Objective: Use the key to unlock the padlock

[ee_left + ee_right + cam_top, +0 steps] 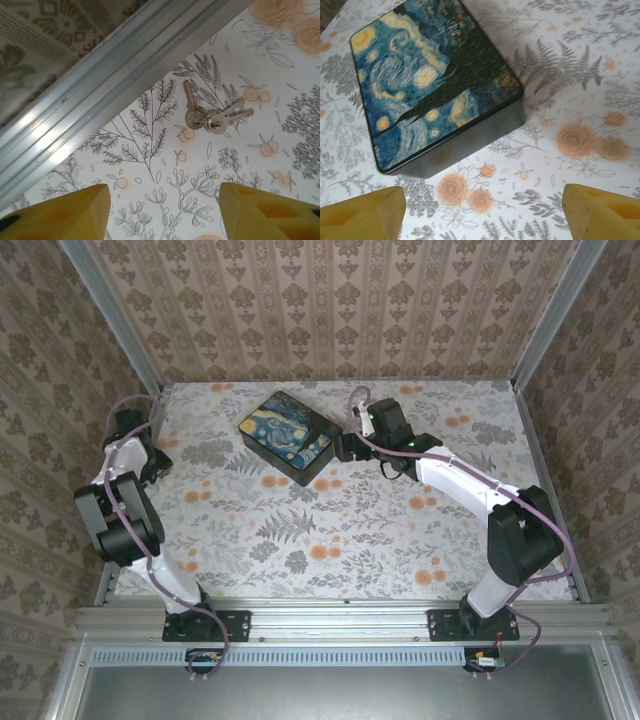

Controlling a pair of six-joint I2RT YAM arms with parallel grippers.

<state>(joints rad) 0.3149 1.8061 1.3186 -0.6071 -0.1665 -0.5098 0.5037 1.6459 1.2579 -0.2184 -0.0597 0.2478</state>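
Reaching for the key: the left jaws hover apart and empty over the keys, which lie on the floral counter near the metal rail. The right jaws gape, empty, by the blue-lidded box. Next, probably: lower, straddle the bunch, close.

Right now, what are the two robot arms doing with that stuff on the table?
The left gripper hovers over a small bunch of keys lying on the flowery table, beside the metal rail. Its fingers are apart and hold nothing. The right gripper points at the black box with the swirly blue lid, also open and empty. Nothing is picked up yet.
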